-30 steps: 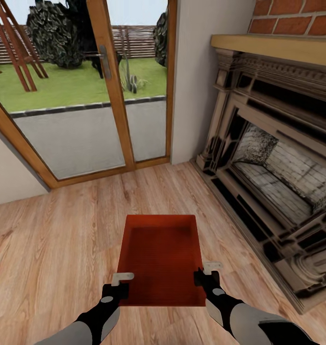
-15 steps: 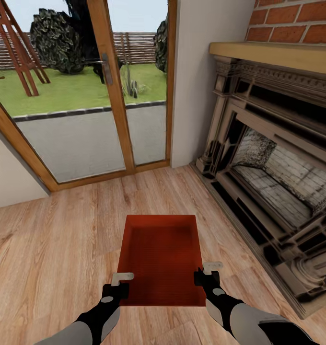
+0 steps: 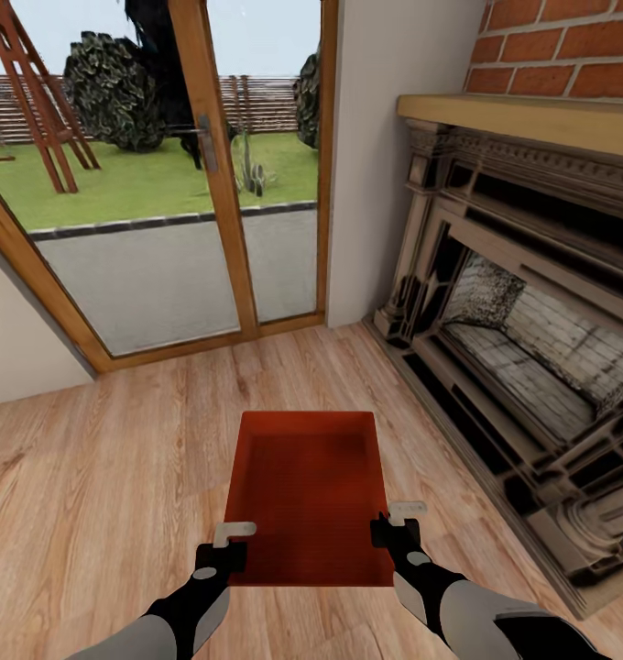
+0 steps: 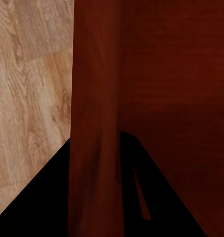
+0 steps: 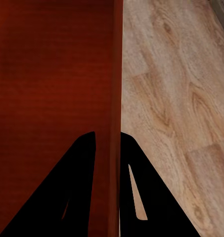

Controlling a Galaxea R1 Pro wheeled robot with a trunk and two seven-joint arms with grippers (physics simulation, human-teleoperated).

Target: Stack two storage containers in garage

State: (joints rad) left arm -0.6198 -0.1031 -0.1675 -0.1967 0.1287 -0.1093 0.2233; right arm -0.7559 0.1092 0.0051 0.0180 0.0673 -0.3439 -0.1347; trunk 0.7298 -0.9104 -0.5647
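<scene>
While both arms' fingers clamp its side walls, the container hangs between them.

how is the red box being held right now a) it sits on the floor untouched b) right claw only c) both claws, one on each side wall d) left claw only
c: in the head view the left claw and right claw each grip a side wall of the storage container, and each wrist view shows a wall clamped between that claw's fingers, above the wood-plank floor.
</scene>
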